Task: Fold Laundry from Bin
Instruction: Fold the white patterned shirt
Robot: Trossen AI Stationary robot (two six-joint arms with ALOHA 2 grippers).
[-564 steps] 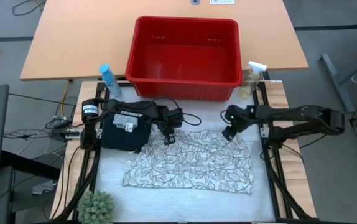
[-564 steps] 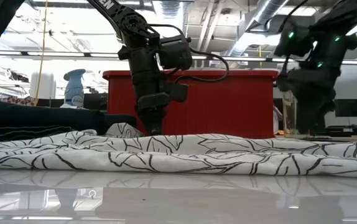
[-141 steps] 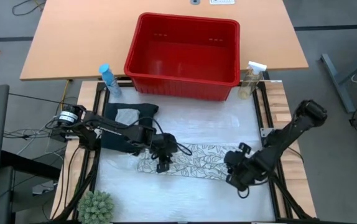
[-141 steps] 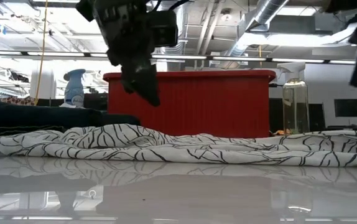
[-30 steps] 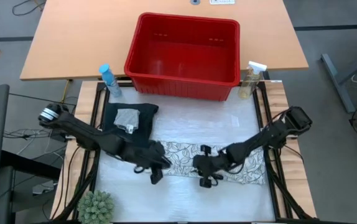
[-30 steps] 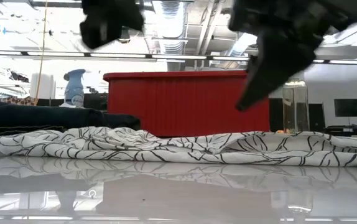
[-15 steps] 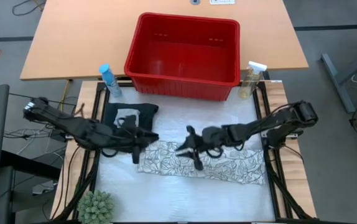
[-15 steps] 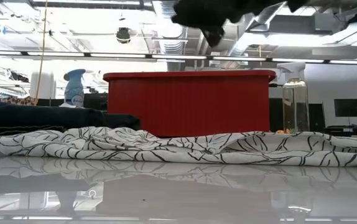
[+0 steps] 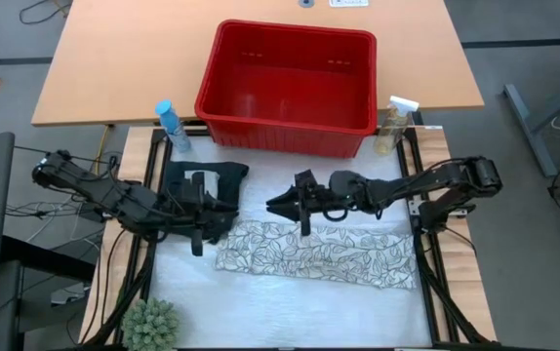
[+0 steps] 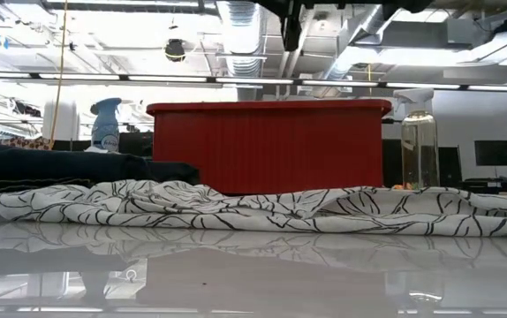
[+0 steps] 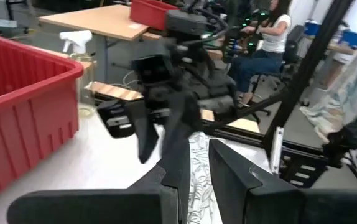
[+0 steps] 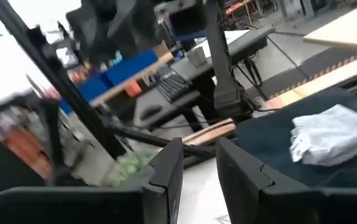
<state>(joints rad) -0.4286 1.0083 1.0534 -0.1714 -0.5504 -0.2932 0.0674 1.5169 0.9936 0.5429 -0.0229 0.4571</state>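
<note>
Now, leaf cloth [image 9: 314,256]: lies flat in a long folded band on the white mat [image 9: 378,190], in front of the bin, free of both grippers.
Handling (judged): light, limp, no stiffness; it will drape and drag on the mat rather than slide as one piece. Best hold looks like a corner or the end edges, pinched through both layers.
Texture: white weave with grey leaf print, rumpled ridges in the low view.
Bin [image 9: 290,86]: red rigid plastic tub, sloped walls, small slots under rim; looks empty from above.
Trousers [image 9: 223,175]: dark, soft, folded into a block to the bin's front left, beside the cloth's left end.
Grey cloth [image 9: 202,185]: small, crumpled, resting on the trousers.
Left gripper [image 9: 198,234]: raised beside the trousers, fingers a narrow gap apart in its wrist view, holding nothing.
Right gripper [image 9: 304,216]: raised between bin and leaf cloth, fingers a narrow gap apart, holding nothing.
Bottles: blue sprayer [image 9: 170,124] at the bin's left corner, clear sprayer [image 9: 394,123] at its right.
</note>
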